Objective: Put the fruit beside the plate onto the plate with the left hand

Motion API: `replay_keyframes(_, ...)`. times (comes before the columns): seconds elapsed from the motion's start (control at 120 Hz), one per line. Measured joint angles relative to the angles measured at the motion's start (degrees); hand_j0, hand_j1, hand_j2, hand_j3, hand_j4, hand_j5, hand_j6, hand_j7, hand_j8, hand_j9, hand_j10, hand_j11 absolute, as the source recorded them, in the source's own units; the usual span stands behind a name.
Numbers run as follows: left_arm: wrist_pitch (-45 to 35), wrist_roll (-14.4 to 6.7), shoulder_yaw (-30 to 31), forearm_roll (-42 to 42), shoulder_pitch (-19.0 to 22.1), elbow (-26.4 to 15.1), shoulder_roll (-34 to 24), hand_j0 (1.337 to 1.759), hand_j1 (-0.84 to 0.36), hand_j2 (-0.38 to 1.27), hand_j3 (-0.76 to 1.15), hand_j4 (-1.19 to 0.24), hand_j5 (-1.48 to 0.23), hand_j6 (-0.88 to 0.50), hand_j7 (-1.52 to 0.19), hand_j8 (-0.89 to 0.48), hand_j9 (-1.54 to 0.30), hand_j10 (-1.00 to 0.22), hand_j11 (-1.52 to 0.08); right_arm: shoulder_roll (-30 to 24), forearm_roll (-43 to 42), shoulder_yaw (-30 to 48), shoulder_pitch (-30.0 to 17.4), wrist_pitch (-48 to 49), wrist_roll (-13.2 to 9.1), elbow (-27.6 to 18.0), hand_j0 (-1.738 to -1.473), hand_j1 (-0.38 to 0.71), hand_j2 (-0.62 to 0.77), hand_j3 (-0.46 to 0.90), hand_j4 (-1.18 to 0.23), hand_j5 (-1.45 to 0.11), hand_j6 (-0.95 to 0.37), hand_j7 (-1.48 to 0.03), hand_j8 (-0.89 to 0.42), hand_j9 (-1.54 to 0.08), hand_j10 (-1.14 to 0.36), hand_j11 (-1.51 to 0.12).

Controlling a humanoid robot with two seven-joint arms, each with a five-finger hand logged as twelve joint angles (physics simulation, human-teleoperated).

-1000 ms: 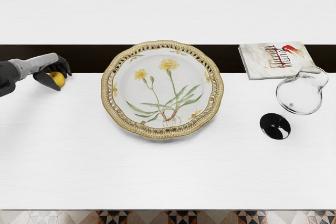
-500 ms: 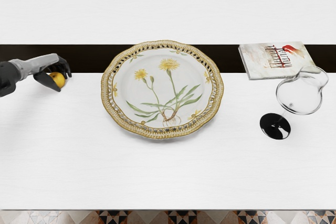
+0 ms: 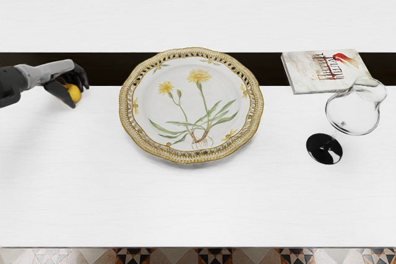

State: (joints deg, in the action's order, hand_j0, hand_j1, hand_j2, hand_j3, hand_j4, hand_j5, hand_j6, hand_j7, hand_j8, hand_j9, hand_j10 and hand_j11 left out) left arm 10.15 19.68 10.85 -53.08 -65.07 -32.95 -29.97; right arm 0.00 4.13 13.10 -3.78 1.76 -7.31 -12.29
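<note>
A small yellow fruit (image 3: pixel 74 93) sits in the curled black fingers of my left hand (image 3: pixel 68 86), whose grey arm enters from the left edge. The hand hovers at the table's far edge, well left of the plate (image 3: pixel 131 106). That plate is round, white, with a gold pierced rim and painted yellow flowers in its middle; nothing lies on it. Part of the fruit is hidden by the fingers. My right arm does not show.
A wine glass (image 3: pixel 354 114) with a black foot (image 3: pixel 324 149) stands at the right. Behind it a book (image 3: pixel 325 68) lies over the dark gap between the two white table surfaces (image 3: pixel 198 208).
The left hand, with the fruit in it, has risen slightly and shifted right toward the plate.
</note>
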Motion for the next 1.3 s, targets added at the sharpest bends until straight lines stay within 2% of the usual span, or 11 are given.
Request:
replay_keyframes(0.092, 1.2, 0.0, 0.0, 0.1, -1.0, -0.4, -0.1, 1.656, -0.30, 0.44, 0.00, -0.68, -0.88, -0.68, -0.88, -0.52, -0.89, -0.55, -0.89, 0.0, 0.0, 0.0, 0.0, 0.0, 0.0, 0.0, -1.658, -0.32, -0.01, 0.00, -0.03, -0.03, -0.03, -0.03, -0.03, -0.03, -0.03, -0.03)
replay_keyframes(0.317, 5.0, -0.1, -0.1, 0.3, -2.5, -0.8, -0.6, 1.656, -0.30, 0.39, 0.00, -0.69, -0.89, -0.68, -0.89, -0.52, -0.90, -0.55, -0.90, 0.0, 0.0, 0.0, 0.0, 0.0, 0.0, -0.1, -1.658, -0.32, -0.01, 0.00, -0.03, -0.03, -0.03, -0.03, -0.03, -0.03, -0.03, -0.03)
replay_keyframes(0.558, 11.0, 0.0, -0.5, 1.4, -4.9, -3.8, -1.9, 1.656, -0.28, 0.35, 0.00, -0.70, -0.90, -0.68, -0.90, -0.51, -0.91, -0.54, -0.91, 0.0, 0.0, 0.0, 0.0, 0.1, -0.1, -0.1, -1.658, -0.32, -0.01, 0.00, -0.03, -0.03, -0.03, -0.03, -0.03, -0.03, -0.03, -0.03)
replay_keyframes(0.725, 14.1, 0.0, -0.6, 2.6, -5.9, -5.9, -2.9, 1.656, -0.30, 0.40, 0.00, -0.70, -0.91, -0.67, -0.91, -0.50, -0.92, -0.54, -0.92, 0.0, 0.0, 0.0, 0.0, 0.1, -0.1, -0.2, -1.658, -0.32, -0.01, 0.00, -0.03, -0.03, -0.03, -0.03, -0.03, -0.03, -0.03, -0.03)
replay_keyframes(0.783, 14.9, 0.0, -0.6, 3.1, -6.6, -6.5, -3.2, 1.656, -0.29, 0.36, 0.00, -0.70, -0.91, -0.68, -0.91, -0.50, -0.92, -0.53, -0.92, 0.0, 0.0, 0.0, 0.1, 0.1, -0.1, -0.2, -1.658, -0.32, -0.01, 0.00, -0.03, -0.03, -0.03, -0.03, -0.03, -0.03, -0.03, -0.03)
replay_keyframes(1.3, 20.9, -0.3, -0.6, 6.2, -11.1, -8.8, -3.6, 1.656, -0.37, 0.55, 0.00, -0.72, -0.95, -0.65, -0.95, -0.47, -0.95, -0.49, -0.96, 0.0, 0.0, 0.0, 0.1, 0.1, -0.2, -0.2, -1.658, -0.32, -0.01, 0.00, -0.03, -0.03, -0.03, -0.03, -0.03, -0.03, -0.03, -0.03)
